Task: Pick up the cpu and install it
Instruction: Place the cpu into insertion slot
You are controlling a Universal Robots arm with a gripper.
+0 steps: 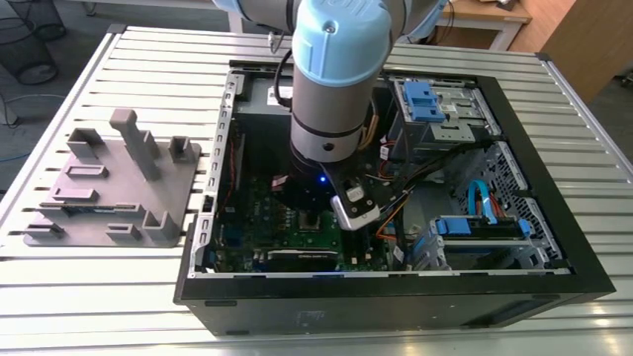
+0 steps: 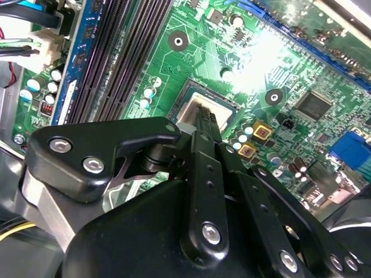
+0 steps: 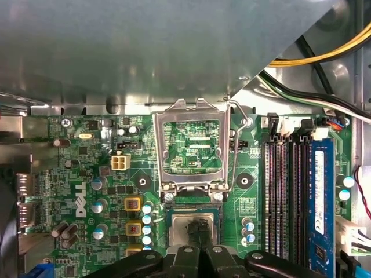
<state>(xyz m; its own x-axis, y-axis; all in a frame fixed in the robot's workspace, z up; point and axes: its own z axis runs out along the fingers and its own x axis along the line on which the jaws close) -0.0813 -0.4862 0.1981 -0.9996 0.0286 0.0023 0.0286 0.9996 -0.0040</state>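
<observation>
The tool is held low over the motherboard, inside the open computer case on the worktop. A pale silver square, taken to be the cpu, is seen lying flat in the socket directly beneath the tool's tip. Being square, it has no long axis to line up. Just beside it, the metal retention frame is swung open. In the second wrist view the tool is lined up over the cpu. Its middle is covered by the tip, so contact cannot be judged. The tool is pinched shut.
</observation>
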